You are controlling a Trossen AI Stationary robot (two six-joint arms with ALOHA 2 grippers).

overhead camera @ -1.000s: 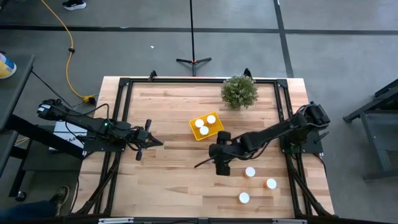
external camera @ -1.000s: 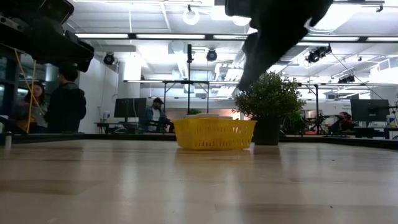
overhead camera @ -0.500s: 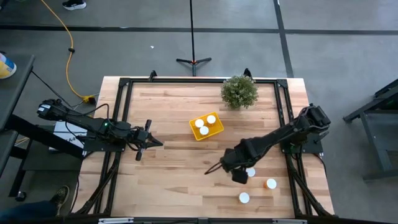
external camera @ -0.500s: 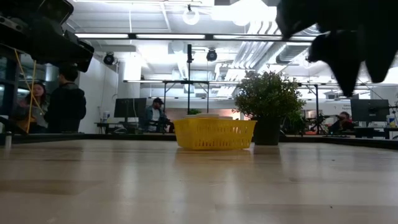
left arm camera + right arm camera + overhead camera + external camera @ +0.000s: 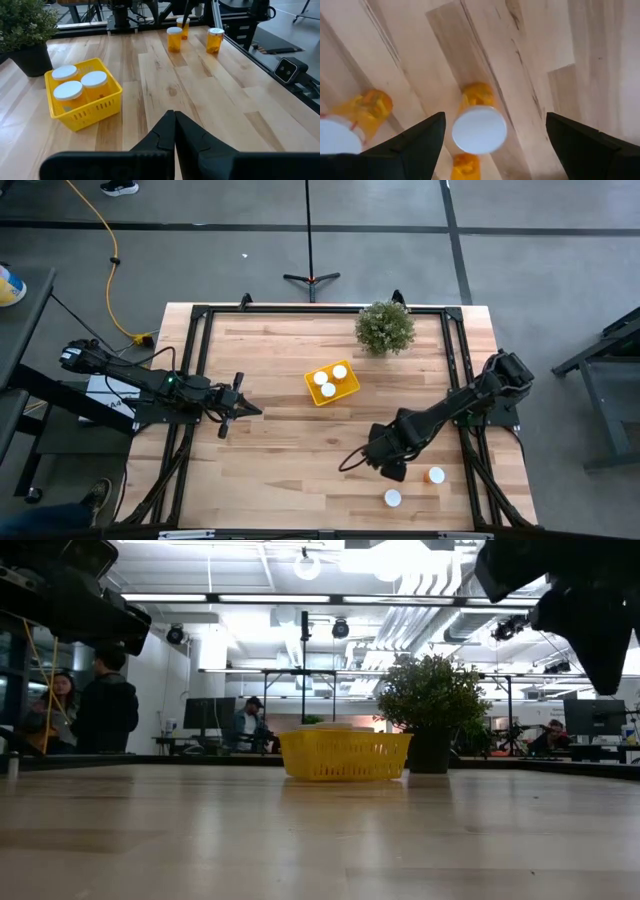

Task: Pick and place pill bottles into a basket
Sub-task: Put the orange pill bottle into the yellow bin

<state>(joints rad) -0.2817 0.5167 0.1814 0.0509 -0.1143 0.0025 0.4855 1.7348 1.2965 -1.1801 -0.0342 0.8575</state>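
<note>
The right pincer is hanging wide open right over a pill bottle on the table, well away from the basket on the side far from the plant; it is not holding anything; the white cap is sitting between its two fingers; two more bottles are standing just past it, even farther from the basket, and one is very near; I think the pincer could go down a bit crooked and tip the bottle over, because the bottle is small and tall; it could also bump a neighbour bottle, because they are standing close together; then a bottle might roll off the table.

The yellow basket is sitting near the plant; three bottles are standing in it, white caps up, packed close; there is still room left inside.

The left pincer is waiting well away from the basket, clenched shut on nothing.
</note>
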